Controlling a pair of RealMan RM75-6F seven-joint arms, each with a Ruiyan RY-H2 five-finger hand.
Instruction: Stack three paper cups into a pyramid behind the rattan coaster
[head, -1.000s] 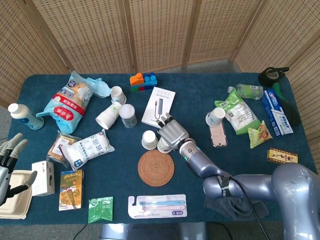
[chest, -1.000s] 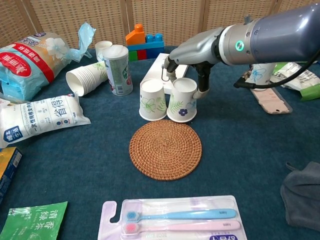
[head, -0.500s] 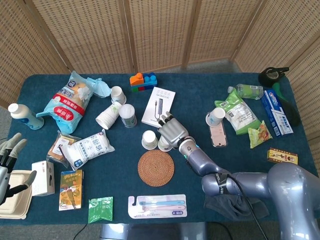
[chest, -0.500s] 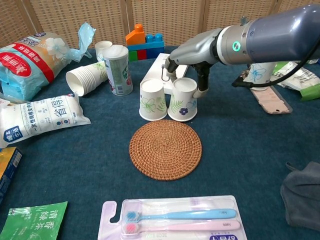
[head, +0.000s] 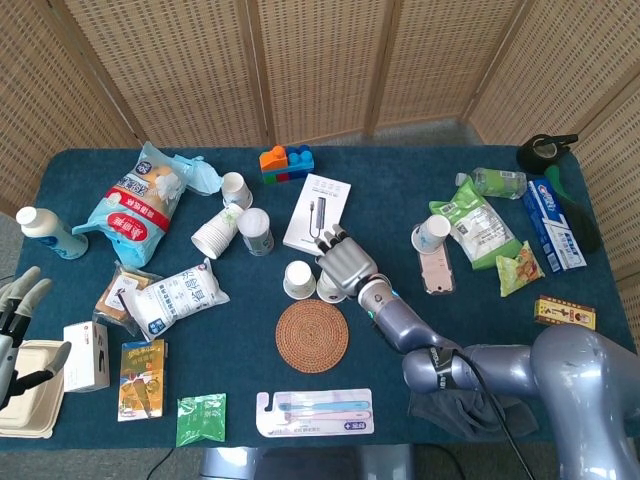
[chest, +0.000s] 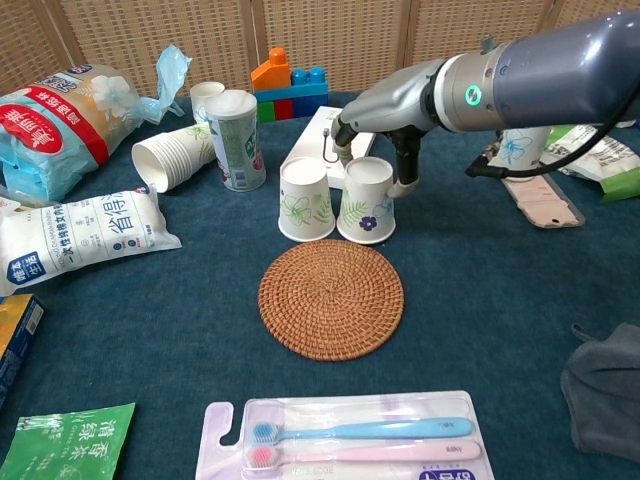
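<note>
My right hand (head: 345, 267) grasps a cup (chest: 366, 200) just behind the coaster (chest: 331, 297), touching another cup (chest: 306, 198); my left hand (head: 18, 320) idles, fingers released.

A dark blue cloth covers the desk (chest: 500, 300). On it lie a rattan coaster (chest: 331, 298), 2 upside-down paper cups (chest: 306, 199) just behind it (side by side), a toothbrush pack (chest: 345, 438) at the front edge, snack bags (head: 135, 203), toy blocks (head: 286, 161) and a toothpaste box (head: 552, 224).
</note>
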